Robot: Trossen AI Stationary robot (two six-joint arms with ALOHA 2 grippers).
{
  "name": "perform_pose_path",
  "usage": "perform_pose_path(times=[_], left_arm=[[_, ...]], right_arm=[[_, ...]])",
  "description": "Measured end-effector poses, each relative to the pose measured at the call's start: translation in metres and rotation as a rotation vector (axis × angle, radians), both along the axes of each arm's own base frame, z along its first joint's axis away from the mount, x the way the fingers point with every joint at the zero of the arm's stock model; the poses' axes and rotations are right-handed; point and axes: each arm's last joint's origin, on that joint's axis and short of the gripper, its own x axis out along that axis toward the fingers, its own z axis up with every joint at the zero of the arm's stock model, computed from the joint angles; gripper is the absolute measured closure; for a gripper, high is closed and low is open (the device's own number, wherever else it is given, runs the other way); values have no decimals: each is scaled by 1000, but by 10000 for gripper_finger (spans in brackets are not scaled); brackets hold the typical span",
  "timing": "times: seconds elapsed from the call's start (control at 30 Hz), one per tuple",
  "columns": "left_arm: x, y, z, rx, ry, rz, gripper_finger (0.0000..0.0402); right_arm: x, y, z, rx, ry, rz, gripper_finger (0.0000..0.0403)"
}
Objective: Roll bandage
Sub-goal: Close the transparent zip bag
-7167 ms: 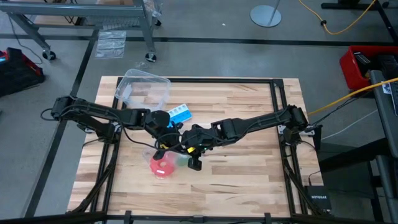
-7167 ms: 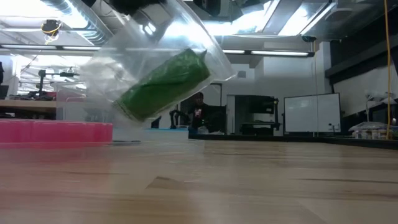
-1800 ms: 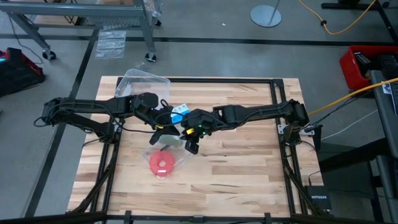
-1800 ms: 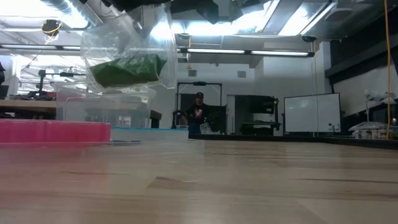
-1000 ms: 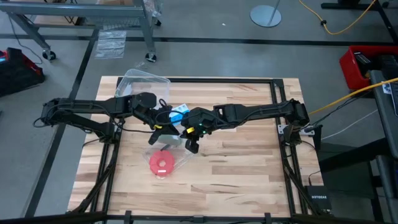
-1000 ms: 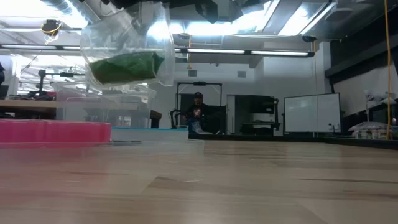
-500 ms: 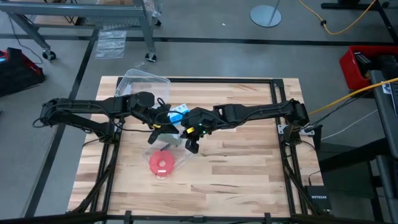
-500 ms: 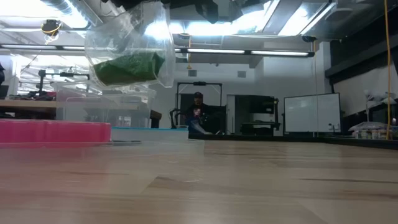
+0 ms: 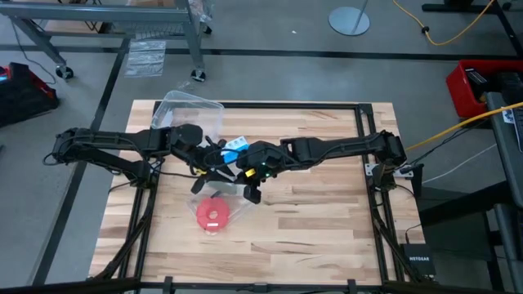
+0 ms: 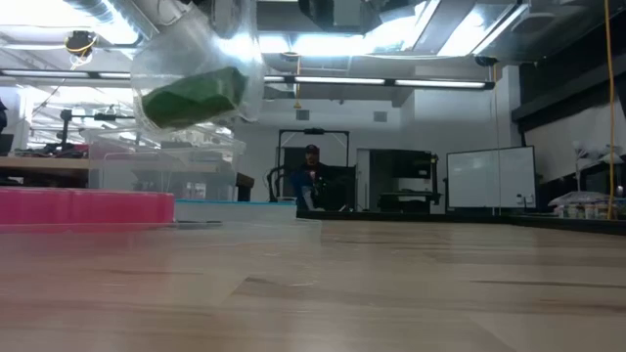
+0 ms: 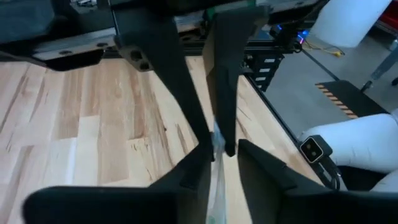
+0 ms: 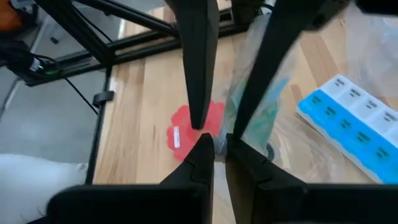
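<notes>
Green bandage bundled inside a clear bag, hanging above the table. Right gripper pinching the bag's edge. Left gripper just beside it; fingers slightly parted around the bag's edge.

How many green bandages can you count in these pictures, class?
1. The bandage hangs above the table inside a clear plastic bag, near the red disc. Others may be hidden.

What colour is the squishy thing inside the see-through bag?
Dark green. The bandage shows best in the low view, hanging inside the clear bag.
</notes>
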Motion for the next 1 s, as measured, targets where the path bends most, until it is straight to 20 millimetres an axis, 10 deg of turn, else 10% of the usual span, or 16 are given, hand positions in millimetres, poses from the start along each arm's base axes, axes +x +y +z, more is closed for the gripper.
perform_pose_path(times=[0.23,0.57,1.0], left_arm=[[0,0,0,5,2,-3,300],[-1,0,-3,21,27,-9,396],[-1,0,-3,20,26,-8,401]], right_arm=[[0,0,0,2,-8,4,375],[1,0,0,3,-10,5,375],[1,0,0,4,-13,3,348]])
